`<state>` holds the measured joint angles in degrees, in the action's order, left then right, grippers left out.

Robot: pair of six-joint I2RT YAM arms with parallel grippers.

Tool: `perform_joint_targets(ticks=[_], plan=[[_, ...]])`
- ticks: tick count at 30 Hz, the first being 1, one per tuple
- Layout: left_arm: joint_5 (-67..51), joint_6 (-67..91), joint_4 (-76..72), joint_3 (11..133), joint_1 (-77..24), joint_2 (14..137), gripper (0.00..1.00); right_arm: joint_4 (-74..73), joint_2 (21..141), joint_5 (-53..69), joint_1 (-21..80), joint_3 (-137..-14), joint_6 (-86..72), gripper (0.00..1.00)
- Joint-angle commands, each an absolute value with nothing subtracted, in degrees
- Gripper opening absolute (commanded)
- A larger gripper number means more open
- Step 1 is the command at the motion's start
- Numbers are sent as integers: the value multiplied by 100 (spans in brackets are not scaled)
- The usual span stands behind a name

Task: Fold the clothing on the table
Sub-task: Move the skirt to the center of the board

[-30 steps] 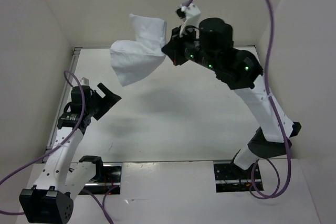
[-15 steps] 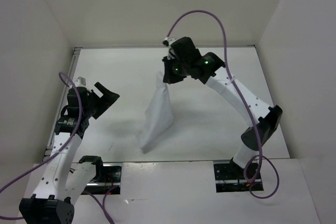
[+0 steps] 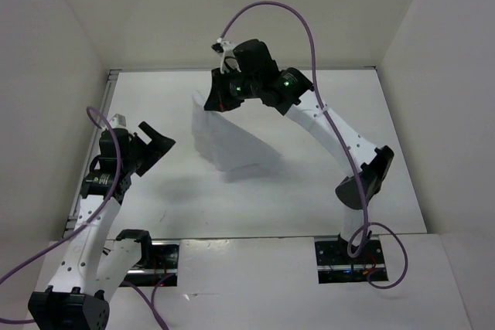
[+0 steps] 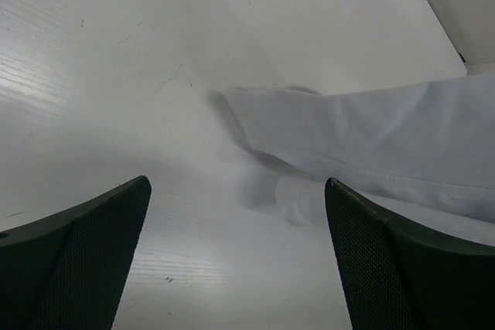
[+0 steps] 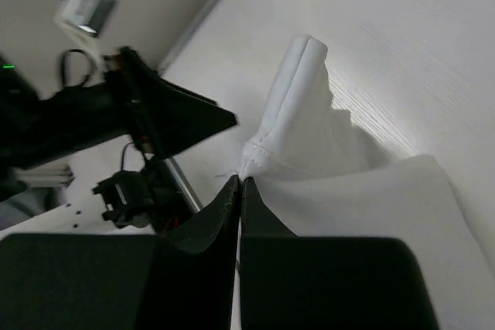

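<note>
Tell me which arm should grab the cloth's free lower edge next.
Probably left. The left tool is open and empty, well above the table, with the lower end of the clothing straight ahead of it. The right tool is shut on the clothing's upper edge, holding it up.

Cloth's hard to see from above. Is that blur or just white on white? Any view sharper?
Top view: the clothing is soft-edged and pale against the white table, only its shadow outlines it. Right wrist: seam crisp at the shut right gripper.
</note>
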<state>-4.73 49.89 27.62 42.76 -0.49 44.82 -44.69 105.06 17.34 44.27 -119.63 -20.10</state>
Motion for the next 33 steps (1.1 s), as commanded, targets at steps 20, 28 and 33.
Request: perform_joint_targets(ticks=[20,28,33], plan=[[-378,5045,2786,4386,-9,4351,100,-3138,9079,3286,4034,-11138,-2733,0],[-325,5045,2786,4386,44,4298,100,-3085,8816,3655,4421,-10363,-2838,0],[-325,5045,2892,4447,44,4236,100,-2848,8350,3656,4482,-10055,-2997,0]])
